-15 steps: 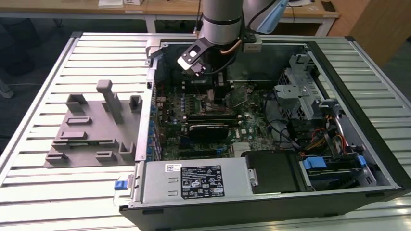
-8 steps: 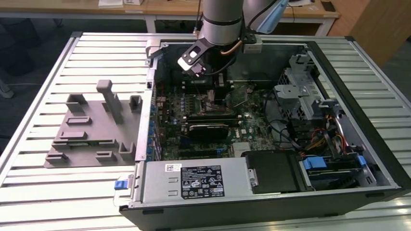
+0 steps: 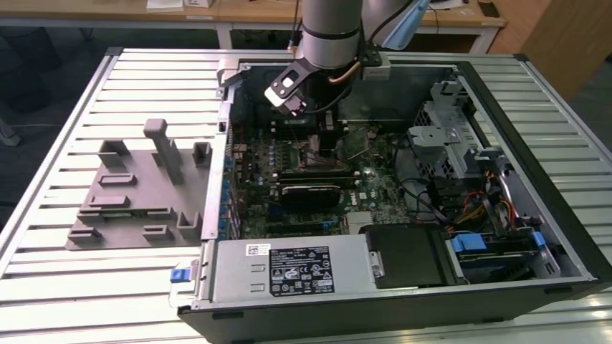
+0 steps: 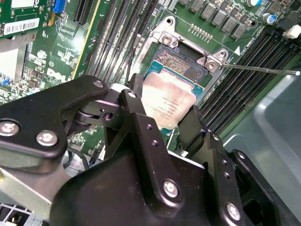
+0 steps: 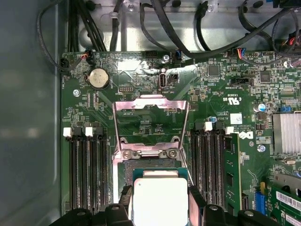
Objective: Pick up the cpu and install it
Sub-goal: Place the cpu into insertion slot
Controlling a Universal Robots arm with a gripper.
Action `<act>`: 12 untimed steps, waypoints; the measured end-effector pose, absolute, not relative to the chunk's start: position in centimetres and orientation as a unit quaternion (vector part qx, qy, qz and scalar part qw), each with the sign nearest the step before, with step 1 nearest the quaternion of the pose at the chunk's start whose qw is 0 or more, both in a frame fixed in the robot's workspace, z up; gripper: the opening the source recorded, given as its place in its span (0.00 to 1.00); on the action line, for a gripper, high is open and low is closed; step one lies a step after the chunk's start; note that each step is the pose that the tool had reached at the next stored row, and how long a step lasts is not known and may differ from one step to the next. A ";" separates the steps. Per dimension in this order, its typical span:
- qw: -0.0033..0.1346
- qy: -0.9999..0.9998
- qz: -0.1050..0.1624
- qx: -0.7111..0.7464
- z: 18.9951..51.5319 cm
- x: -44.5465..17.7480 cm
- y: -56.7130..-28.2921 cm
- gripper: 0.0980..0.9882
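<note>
Cpu (image 4: 170, 102), seen in both wrist views: small flat sq. chip, pale silver lid w/ faint print, green edge shown on one side. Held lid-up btw. the two black fingers of gripper (image 4: 163, 100), slightly tilted, just over open socket (image 4: 184, 60). Contact w/ socket can't be told.

Grey plastic holder (image 3: 134, 193), slatted table (image 3: 57, 287), power supply (image 3: 287, 269)

The exterior view looked steeply down over the open computer case (image 3: 383, 315); both wrist views faced the cpu (image 4: 168, 101) (image 5: 160, 200) at close range.
</note>
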State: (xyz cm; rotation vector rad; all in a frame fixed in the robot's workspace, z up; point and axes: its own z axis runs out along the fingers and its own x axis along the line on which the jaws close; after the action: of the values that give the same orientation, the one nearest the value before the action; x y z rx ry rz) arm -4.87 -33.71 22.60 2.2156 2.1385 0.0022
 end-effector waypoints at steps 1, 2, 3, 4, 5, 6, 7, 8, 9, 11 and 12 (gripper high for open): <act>0.031 0.694 0.001 0.719 22.6 -4.9 -33.7 0.50; 0.031 0.694 0.001 0.719 22.6 -4.9 -33.7 0.50; 0.031 0.694 0.001 0.719 22.6 -4.9 -33.7 0.50; 0.031 0.694 0.001 0.719 22.6 -4.9 -33.7 0.50; 0.031 0.694 0.001 0.719 22.6 -4.9 -33.7 0.50; 0.031 0.694 0.001 0.719 22.6 -4.9 -33.7 0.50; 0.031 0.694 0.001 0.719 22.5 -4.9 -33.7 0.50; 0.031 0.694 0.001 0.719 22.5 -4.9 -33.7 0.50; 0.031 0.694 0.001 0.719 22.4 -4.9 -33.7 0.50; 0.031 0.694 0.001 0.719 22.3 -4.9 -33.7 0.50; 0.031 0.694 0.001 0.719 22.2 -4.9 -33.7 0.50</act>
State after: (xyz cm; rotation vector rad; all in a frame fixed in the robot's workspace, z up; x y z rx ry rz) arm -4.87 -33.71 22.23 2.2155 2.1386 0.0023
